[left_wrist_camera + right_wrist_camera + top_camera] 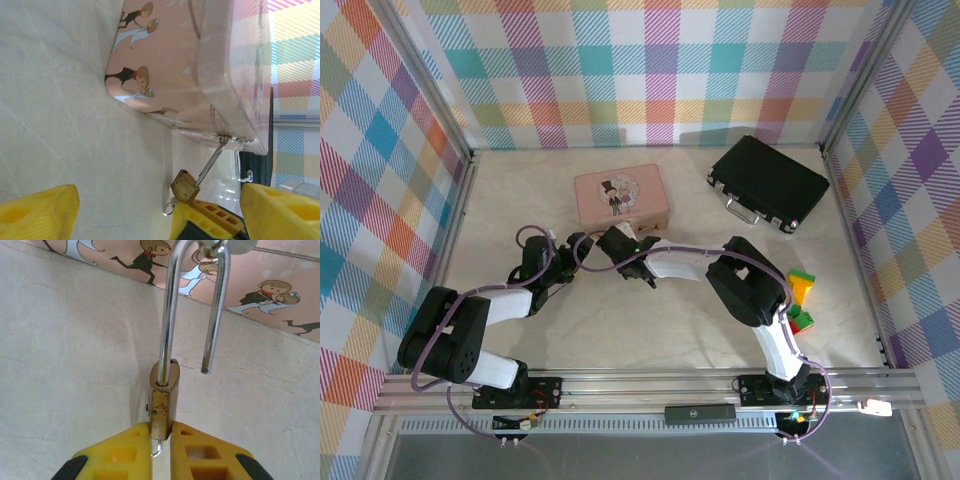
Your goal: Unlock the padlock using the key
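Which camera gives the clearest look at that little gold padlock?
The right wrist view: the padlock sits close up, pinched by the right end effector, one shackle leg free of the body. The left wrist view shows the padlock small, near its bottom edge. From above it is too small to make out.

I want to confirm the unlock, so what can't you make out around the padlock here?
Right wrist view: the right gripper covers the padlock underside, hiding the key; a silvery loop pokes out.
Top view: the right arm hides the padlock.
Right wrist view: top edge cuts off the box clasp.
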Robot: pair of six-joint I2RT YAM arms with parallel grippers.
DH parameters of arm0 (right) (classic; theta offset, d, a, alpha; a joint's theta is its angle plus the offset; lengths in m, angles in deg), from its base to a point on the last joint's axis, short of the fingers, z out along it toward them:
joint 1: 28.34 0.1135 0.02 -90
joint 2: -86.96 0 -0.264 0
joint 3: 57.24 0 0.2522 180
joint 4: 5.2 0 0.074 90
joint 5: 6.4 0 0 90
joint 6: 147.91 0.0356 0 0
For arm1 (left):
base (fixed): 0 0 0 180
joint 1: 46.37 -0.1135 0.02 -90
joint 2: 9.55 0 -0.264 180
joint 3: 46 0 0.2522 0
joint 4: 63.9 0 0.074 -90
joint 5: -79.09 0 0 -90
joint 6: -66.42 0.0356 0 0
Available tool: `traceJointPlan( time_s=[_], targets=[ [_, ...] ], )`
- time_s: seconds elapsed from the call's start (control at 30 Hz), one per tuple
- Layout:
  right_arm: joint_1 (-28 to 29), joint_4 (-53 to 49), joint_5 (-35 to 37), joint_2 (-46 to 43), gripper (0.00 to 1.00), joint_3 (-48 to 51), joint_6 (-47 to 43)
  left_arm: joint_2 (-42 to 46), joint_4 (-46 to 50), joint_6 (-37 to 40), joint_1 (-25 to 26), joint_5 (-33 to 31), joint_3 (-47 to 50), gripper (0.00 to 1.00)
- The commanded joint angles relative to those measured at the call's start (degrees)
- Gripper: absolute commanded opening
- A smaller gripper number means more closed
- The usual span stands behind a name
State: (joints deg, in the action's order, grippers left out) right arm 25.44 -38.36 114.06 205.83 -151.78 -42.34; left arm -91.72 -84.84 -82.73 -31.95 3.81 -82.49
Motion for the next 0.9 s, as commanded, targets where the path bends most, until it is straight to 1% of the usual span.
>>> traceJointPlan(
  time_s=[0.0,0.1,0.13,0.2,0.33,0.47,0.57,0.6,0.73,0.87],
  targets=[
    [-2.49,5.69,-9.52,-3.96,0.10,3.39,-2.76,-1.37,-4.60,-0.85,-0.70,2.60,1.69,0.83],
    [-6.12,4.44,-21.30,-4.62,0.01,3.69,-3.13,-2.45,-7.60,-0.80,0.01,3.06,2.22,0.82],
    [-7.22,4.28,-24.22,-4.61,0.00,3.96,-3.02,-2.85,-8.00,-0.57,0.76,2.44,2.24,0.82],
    [-8.56,5.95,-28.10,-5.27,0.00,5.49,-3.26,-3.94,-8.83,-0.68,1.98,1.75,1.96,0.82],
    [-11.34,9.23,-35.43,-6.92,0.00,7.93,-2.23,-7.66,-14.69,-2.63,4.32,0.42,2.04,0.81],
    [-13.10,9.12,-38.63,-7.50,0.00,8.08,-2.50,-12.61,-22.86,-5.59,5.22,1.14,2.06,0.79],
    [-14.02,10.18,-43.44,-7.58,0.00,8.44,-2.95,-16.94,-30.56,-7.56,6.29,2.26,1.66,0.75],
    [-14.26,10.42,-44.59,-7.53,0.00,8.52,-3.39,-18.19,-31.68,-7.79,6.90,2.41,1.11,0.74],
    [-15.83,9.22,-50.13,-6.30,0.00,7.51,-6.13,-21.27,-31.23,-7.53,9.71,-1.12,-0.21,0.73],
    [-17.36,7.74,-52.26,-5.62,0.00,6.64,-7.94,-23.00,-32.46,-7.22,12.30,-3.99,-1.55,0.70]
  ],
)
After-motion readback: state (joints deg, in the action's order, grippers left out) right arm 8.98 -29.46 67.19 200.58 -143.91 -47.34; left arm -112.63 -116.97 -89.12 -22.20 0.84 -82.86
